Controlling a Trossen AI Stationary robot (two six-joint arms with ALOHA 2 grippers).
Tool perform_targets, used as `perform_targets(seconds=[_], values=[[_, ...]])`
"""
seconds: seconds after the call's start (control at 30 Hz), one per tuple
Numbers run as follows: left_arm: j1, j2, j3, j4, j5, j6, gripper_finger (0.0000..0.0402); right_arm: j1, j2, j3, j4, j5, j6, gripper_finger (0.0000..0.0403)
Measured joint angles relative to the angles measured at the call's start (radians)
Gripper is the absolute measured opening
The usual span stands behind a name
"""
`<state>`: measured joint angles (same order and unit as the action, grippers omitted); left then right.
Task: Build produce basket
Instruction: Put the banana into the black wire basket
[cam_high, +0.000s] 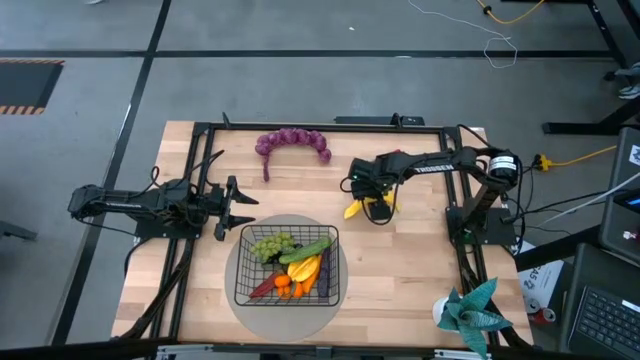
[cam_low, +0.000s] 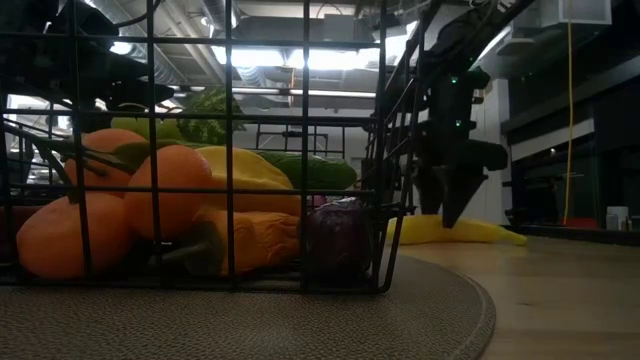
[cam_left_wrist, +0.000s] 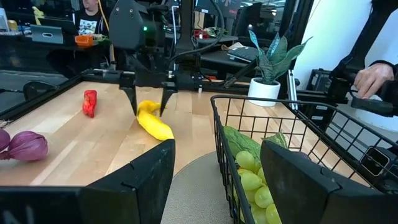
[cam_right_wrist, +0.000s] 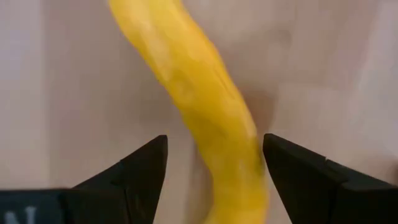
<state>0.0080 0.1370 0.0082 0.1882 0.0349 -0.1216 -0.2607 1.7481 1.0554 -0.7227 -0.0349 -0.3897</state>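
The yellow banana lies flat on the wood, right of the table's middle. My right gripper hangs over it, pointing down and open. Its fingers stand on either side of the middle of the banana, and no touch shows. The black wire basket sits on a round grey mat at the near middle. It holds green grapes, a cucumber, orange carrots and other pieces. Purple onions lie near the far edge. My left gripper waits open, left of the basket.
A small red piece lies on the wood beyond the banana. A potted plant stands at the near right corner. A person's hand shows beyond the table. Bare wood lies between the basket and the banana.
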Motion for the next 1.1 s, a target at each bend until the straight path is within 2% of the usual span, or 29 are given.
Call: perform_targets(seconds=[0.1, 0.43, 0.57, 0.67, 0.77, 0.93, 1.1], values=[[0.0, 0.0, 0.0, 0.0, 0.0, 0.0, 0.0231, 0.0, 0.023, 0.0, 0.031, -0.046, 0.0, 0.0268], [0.0, 0.0, 0.0, 0.0, 0.0, 0.0, 0.0231, 0.001, 0.085, 0.004, 0.097, -0.028, 0.047, 0.0261], [0.0, 0.0, 0.0, 0.0, 0.0, 0.0, 0.0231, 0.0, 0.087, 0.004, 0.104, -0.027, 0.09, 0.0223], [0.0, 0.0, 0.0, 0.0, 0.0, 0.0, 0.0231, -0.001, 0.085, 0.005, 0.109, -0.021, 0.161, 0.0173], [0.0, 0.0, 0.0, 0.0, 0.0, 0.0, 0.0231, 0.0, 0.087, 0.02, 0.084, 0.011, 0.201, 0.0118], [0.0, 0.0, 0.0, 0.0, 0.0, 0.0, 0.0231, 0.0, 0.091, 0.078, 0.053, 0.109, 0.17, 0.0118], [0.0, 0.0, 0.0, 0.0, 0.0, 0.0, 0.0231, 0.0, 0.089, 0.238, -0.086, 0.267, 0.148, 0.0118]])
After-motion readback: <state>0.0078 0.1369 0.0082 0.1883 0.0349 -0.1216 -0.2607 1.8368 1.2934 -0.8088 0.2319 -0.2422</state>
